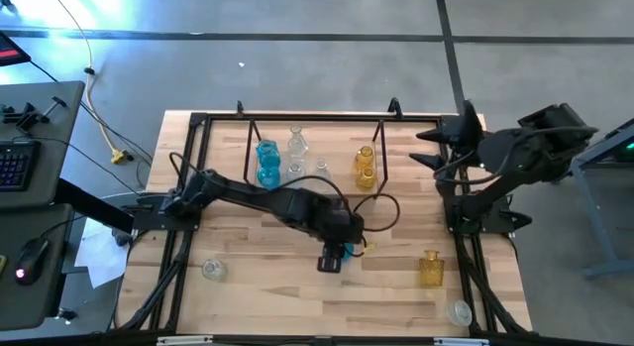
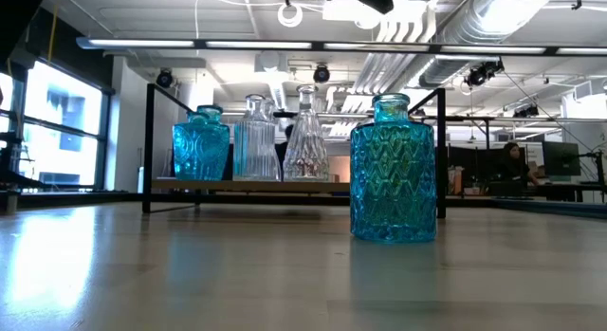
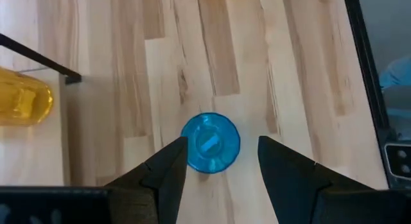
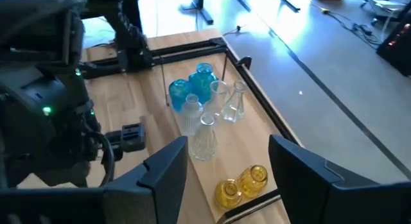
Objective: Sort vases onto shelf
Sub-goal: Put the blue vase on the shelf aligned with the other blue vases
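A blue glass vase (image 2: pixel 393 170) stands upright on its base on the table, in front of the shelf. My left gripper (image 1: pixel 332 259) hovers over it, open and pointing down. In the left wrist view the vase's round mouth (image 3: pixel 210 144) shows between the two fingers of the left gripper (image 3: pixel 221 161), well below them. The shelf (image 1: pixel 381 153) at the far side holds two blue vases (image 1: pixel 266 163), four clear ones (image 1: pixel 296 141) and two yellow ones (image 1: pixel 366 166). My right gripper (image 1: pixel 421 148) waits open beyond the shelf's right end.
Three vases are loose on the table: a clear one (image 1: pixel 213 270) near left, an amber one (image 1: pixel 430 269) near right, and a clear one (image 1: pixel 458 311) at the near right corner. A black frame (image 1: pixel 188 187) edges the table. Bare wood lies between shelf and near edge.
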